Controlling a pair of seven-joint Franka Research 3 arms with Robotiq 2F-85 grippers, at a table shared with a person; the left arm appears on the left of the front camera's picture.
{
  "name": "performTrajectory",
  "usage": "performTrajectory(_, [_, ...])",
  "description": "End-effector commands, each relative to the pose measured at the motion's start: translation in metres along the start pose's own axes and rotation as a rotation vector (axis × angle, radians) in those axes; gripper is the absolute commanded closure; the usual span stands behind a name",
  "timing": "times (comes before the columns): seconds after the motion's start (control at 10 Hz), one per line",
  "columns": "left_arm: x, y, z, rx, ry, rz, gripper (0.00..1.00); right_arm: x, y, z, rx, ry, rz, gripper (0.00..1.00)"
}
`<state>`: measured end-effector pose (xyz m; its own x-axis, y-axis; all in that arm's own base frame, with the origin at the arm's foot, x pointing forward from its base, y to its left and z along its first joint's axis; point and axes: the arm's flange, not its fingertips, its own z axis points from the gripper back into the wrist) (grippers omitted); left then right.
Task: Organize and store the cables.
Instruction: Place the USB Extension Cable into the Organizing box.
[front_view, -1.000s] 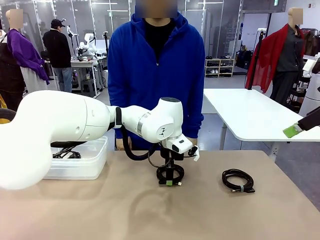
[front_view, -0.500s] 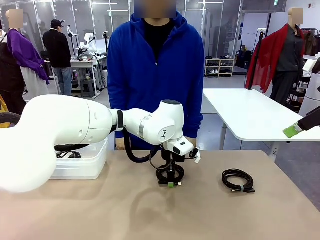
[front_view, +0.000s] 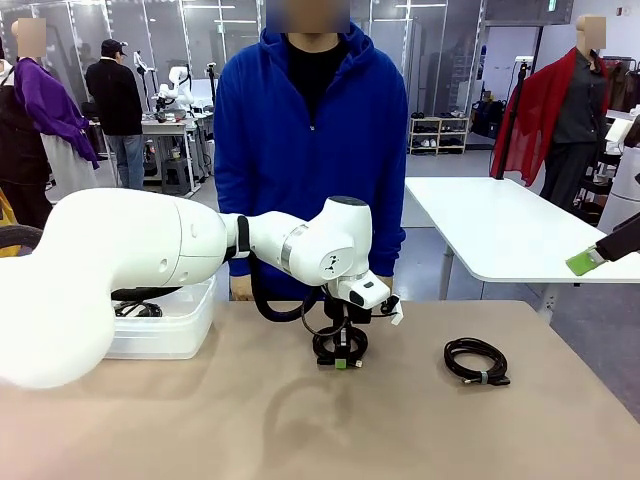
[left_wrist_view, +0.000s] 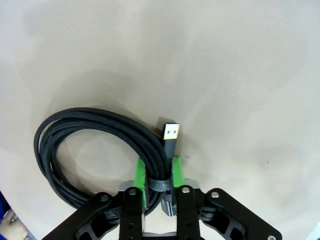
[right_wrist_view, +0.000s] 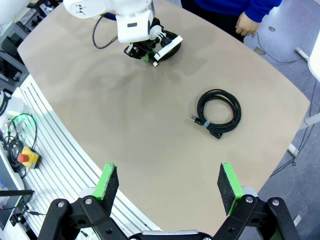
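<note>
Coil of braided cable (left_wrist_view: 90, 117) at frame centre in front view; left gripper (left_wrist_view: 159, 172) pinches it at the tie band (left_wrist_view: 159, 184); light, limp, loops likely to sag, so the banded spot looks the sound hold; second coil (front_view: 477, 361) lower right; right gripper (right_wrist_view: 169, 186) jaws spread, empty.

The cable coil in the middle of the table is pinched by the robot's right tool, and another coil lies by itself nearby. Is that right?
Not quite. The left tool pinches the cable coil in the middle of the table, as the left wrist view shows. The right tool is open and holds nothing. Nearby, another coil does lie by itself.
</note>
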<state>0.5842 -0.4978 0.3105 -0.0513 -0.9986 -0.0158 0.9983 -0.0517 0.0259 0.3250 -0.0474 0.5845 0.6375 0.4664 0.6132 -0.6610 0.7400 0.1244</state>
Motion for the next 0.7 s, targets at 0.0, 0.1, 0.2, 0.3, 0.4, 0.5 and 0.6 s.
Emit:
performTrajectory(0.0, [0.005,0.005,0.005,0.001,0.028,0.013,1.00,0.001,0.000,0.002,0.003,0.001,-0.014,0.00])
performTrajectory(0.1, [0.005,0.003,0.012,0.000,0.017,0.011,1.00,0.001,0.000,0.002,0.003,0.001,-0.014,0.00])
performTrajectory(0.2, [0.007,-0.001,0.024,-0.003,0.030,0.033,1.00,0.001,0.000,0.002,0.003,0.001,-0.014,0.00])
performTrajectory(0.3, [0.009,-0.007,0.038,0.010,0.030,0.029,1.00,0.001,0.000,0.002,0.003,0.001,-0.014,0.00])
performTrajectory(0.4, [0.010,-0.011,0.054,0.019,0.024,0.023,1.00,0.001,0.000,0.002,0.003,0.001,-0.014,0.00])
performTrajectory(0.5, [0.010,-0.014,0.069,0.017,0.013,0.028,1.00,0.001,0.000,0.002,0.003,0.001,-0.014,0.00])
performTrajectory(0.6, [0.009,-0.019,0.087,0.018,0.013,0.009,1.00,0.001,0.000,0.002,0.003,0.001,-0.014,0.00])
